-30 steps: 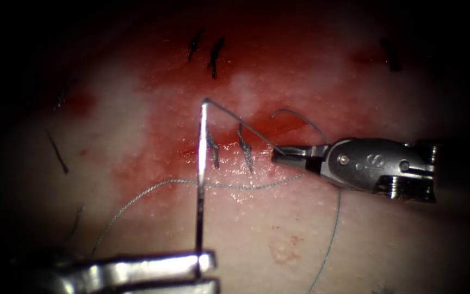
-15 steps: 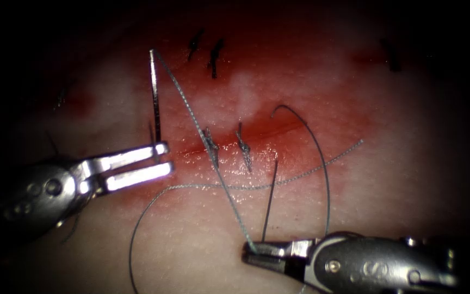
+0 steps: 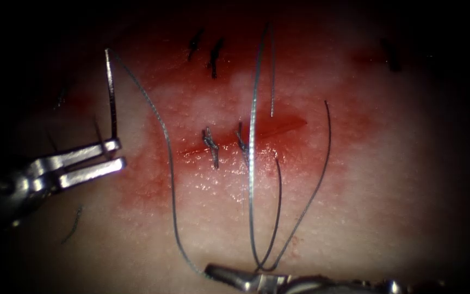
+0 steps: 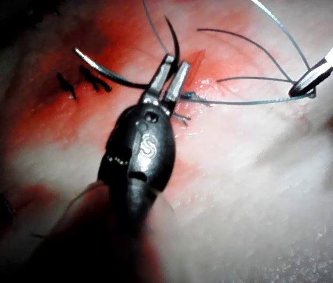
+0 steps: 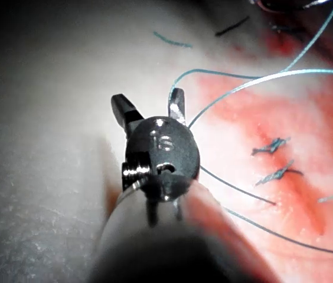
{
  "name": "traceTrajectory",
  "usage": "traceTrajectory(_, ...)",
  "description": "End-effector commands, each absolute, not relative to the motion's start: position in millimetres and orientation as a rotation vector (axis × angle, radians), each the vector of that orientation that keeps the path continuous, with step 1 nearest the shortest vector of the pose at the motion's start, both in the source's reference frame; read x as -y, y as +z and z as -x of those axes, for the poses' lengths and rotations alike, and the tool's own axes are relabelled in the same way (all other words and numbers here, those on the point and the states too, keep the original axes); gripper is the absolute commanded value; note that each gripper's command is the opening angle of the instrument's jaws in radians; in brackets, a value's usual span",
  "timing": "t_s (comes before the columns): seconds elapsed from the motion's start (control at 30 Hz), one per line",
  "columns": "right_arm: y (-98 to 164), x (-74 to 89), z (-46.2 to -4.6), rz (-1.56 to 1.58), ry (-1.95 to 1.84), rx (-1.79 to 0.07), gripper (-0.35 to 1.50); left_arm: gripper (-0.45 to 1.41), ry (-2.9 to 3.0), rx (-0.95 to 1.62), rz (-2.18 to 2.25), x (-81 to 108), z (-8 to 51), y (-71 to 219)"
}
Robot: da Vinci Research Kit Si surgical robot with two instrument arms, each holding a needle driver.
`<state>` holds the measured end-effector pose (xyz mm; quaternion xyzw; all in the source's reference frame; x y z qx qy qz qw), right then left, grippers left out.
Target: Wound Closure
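My left tool (image 3: pixel 119 152) is left of the cut (image 3: pixel 270 128). Its jaws are shut on the curved needle (image 3: pixel 111 92) near one end. The needle stands clear of the tissue (image 3: pixel 387 179), and thread (image 3: pixel 168 158) leaves its far end. That thread curves down to my right tool (image 3: pixel 213 269) at the picture's lower edge, where more strands loop upward. In the right wrist view the right tool (image 5: pixel 150 101) has its jaws spread, and thread (image 5: pixel 237 73) runs past one finger (image 5: pixel 177 106). The left wrist view shows the left tool (image 4: pixel 175 62) gripping the needle (image 4: pixel 104 71).
Two knotted stitches (image 3: pixel 211 146) (image 3: pixel 242 142) cross the cut, and red fluid (image 3: pixel 202 98) stains the tissue around it. Short dark cut ends of thread (image 3: pixel 213 54) (image 3: pixel 393 54) lie at the far side. A loose strand end (image 3: pixel 272 111) hangs over the cut.
The left tool carried the needle from the lower middle up and to the left. The right tool dropped from beside the cut to the lower edge, drawing thread into long loops, and its jaws opened.
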<state>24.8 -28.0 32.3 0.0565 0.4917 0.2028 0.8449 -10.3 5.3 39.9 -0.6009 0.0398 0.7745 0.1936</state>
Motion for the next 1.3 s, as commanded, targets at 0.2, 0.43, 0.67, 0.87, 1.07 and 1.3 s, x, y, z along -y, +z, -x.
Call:
traceTrajectory(0.2,34.5,26.0,-22.2,-0.129,0.408,-0.993,0.83,-0.45,2.180,-0.136,1.652,-5.5,9.6,40.9)
traceTrajectory(0.43,37.2,23.8,-20.6,-0.021,0.441,-0.903,1.10,-0.45,2.183,-0.153,1.619,-5.2,9.0,41.6)
traceTrajectory(0.67,38.8,22.2,-20.7,0.051,0.401,-0.816,0.78,-0.45,2.173,-0.147,1.617,-5.2,9.4,41.6)
traceTrajectory(0.87,43.8,21.9,-21.8,0.143,0.301,-0.797,1.00,-0.45,2.168,-0.140,1.636,-5.0,10.0,41.5)
traceTrajectory(1.07,47.3,22.6,-22.3,0.158,0.224,-0.752,1.03,-0.45,2.167,-0.142,1.637,-4.8,10.3,41.4)
traceTrajectory(1.3,48.9,23.7,-22.6,0.195,0.159,-0.726,-0.35,-0.45,2.163,-0.138,1.646,-4.9,10.8,41.4)
